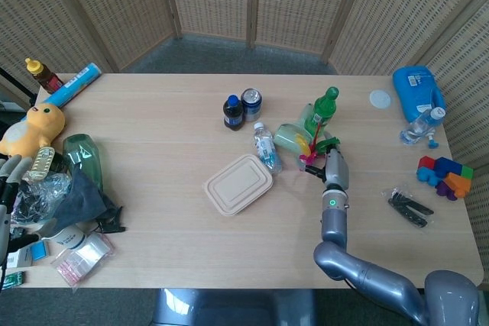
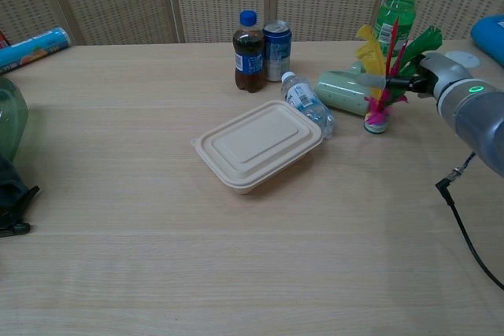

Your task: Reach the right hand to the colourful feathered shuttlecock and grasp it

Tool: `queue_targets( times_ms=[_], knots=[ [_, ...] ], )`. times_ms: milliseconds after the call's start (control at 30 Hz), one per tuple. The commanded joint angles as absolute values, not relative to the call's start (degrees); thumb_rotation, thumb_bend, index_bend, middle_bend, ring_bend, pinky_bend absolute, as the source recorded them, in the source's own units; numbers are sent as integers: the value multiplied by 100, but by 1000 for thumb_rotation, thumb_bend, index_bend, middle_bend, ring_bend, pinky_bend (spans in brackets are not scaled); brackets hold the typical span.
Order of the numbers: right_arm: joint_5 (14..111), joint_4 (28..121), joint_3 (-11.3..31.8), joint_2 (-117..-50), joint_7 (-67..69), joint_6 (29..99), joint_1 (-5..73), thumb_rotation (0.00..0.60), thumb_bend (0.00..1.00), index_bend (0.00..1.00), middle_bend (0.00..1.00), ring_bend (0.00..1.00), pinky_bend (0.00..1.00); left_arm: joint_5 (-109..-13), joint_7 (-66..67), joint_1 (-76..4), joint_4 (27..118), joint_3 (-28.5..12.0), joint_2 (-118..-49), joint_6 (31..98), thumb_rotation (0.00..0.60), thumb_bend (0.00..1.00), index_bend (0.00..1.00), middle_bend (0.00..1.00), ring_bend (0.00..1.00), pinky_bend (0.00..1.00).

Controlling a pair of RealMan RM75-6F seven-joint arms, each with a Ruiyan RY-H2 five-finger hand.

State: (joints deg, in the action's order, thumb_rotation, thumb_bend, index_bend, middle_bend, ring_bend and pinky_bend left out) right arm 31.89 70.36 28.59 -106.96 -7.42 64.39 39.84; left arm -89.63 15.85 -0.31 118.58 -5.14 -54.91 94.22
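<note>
**Right hand at the feathers, grasp not yet confirmed**

The shuttlecock stands upright on its pink base on the surface, just right of centre, its yellow, red and green feathers fanning upward. The right hand comes in from the shuttlecock's 3 o'clock side in the chest view, and its fingertips reach in among the feathers just above the base. The reach looks essentially complete. Whether the fingers have closed on the stem cannot be told: the feathers overlap them in both views, and in the head view the hand covers part of the shuttlecock. What is left, by my reading, is a firm closure.

Touching or just beside the shuttlecock, at its 9 o'clock, lies a pale green tumbler on its side; a green bottle stands behind at 12 o'clock.

The left hand shows only at the head view's far left edge, partly cut off among clutter, its state unreadable.
</note>
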Motion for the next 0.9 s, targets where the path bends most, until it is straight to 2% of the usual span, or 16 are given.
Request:
queue_targets(
  times_ms=[33, 67, 133, 167, 200, 267, 300, 400, 600, 900],
  knots=[
    [3235, 6873, 2899, -10819, -714, 6440, 4011, 390, 0, 0, 0, 0, 0, -8946, 1576, -33, 11849, -526, -5488, 9429, 600, 0, 0, 0, 0, 0],
    [3275, 6805, 2904, -10865, -692, 6473, 4013, 398, 0, 0, 0, 0, 0, -8938, 1575, -35, 11845, -530, -5490, 9429, 600, 0, 0, 0, 0, 0],
    [3377, 6637, 2945, -10984, -594, 6567, 4018, 500, 0, 27, 0, 0, 14, -8925, 1579, -39, 11834, -530, -5496, 9422, 600, 0, 0, 0, 0, 0],
    [3432, 6545, 2955, -11036, -573, 6629, 4025, 553, 0, 84, 22, 19, 74, -8924, 1579, -41, 11836, -528, -5498, 9418, 600, 0, 0, 0, 0, 0],
    [3524, 6425, 2969, -11107, -525, 6718, 4035, 592, 0, 185, 84, 86, 190, -8929, 1582, -41, 11839, -525, -5501, 9418, 600, 0, 0, 0, 0, 0],
    [3641, 6264, 2976, -11193, -455, 6777, 4040, 600, 0, 393, 264, 284, 444, -8944, 1594, -38, 11839, -522, -5504, 9427, 600, 0, 0, 0, 0, 0],
    [3701, 6190, 2981, -11226, -403, 6776, 4030, 600, 0, 471, 347, 374, 532, -8958, 1596, -35, 11841, -518, -5503, 9435, 600, 0, 0, 0, 0, 0],
    [3805, 6037, 3058, -11314, -242, 6817, 4000, 600, 0, 628, 507, 553, 709, -8968, 1595, -31, 11851, -515, -5502, 9447, 600, 0, 0, 0, 0, 0],
    [4015, 6042, 3156, -11349, -28, 6884, 3905, 600, 0, 771, 645, 678, 826, -8988, 1602, -34, 11847, -505, -5515, 9442, 600, 0, 0, 0, 0, 0],
    [4336, 6572, 3157, -11094, 56, 7139, 3580, 600, 0, 796, 654, 683, 831, -9000, 1594, -46, 11841, -505, -5532, 9433, 600, 0, 0, 0, 0, 0]
  ],
)
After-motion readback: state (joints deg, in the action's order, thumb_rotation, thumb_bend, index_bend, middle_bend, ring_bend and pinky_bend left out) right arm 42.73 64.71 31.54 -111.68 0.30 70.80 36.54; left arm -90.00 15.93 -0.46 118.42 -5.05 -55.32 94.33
